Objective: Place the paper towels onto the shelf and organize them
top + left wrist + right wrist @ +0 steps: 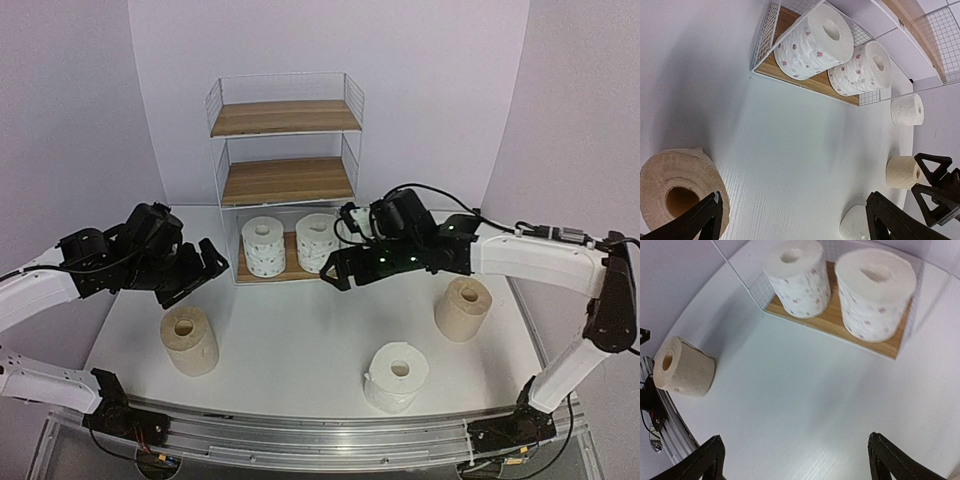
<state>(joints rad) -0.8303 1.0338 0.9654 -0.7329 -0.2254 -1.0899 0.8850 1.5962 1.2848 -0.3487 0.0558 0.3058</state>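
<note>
The shelf (285,170) stands at the back of the table. Two dotted rolls (264,245) (316,240) stand upright side by side on its bottom board; its upper two boards are bare. A tan roll (189,340) stands front left, another tan roll (463,308) at the right, and a plain white roll (397,377) front right. A second white roll (907,110) shows only in the left wrist view, right of the shelf. My left gripper (205,265) is open and empty, left of the shelf. My right gripper (335,270) is open and empty, just in front of the right dotted roll.
The shelf's white wire side rails (765,35) close off its ends. The table's curved metal front rail (320,440) runs along the near edge. In the left wrist view my right gripper (935,185) shows at the far right, next to the tan roll (902,171).
</note>
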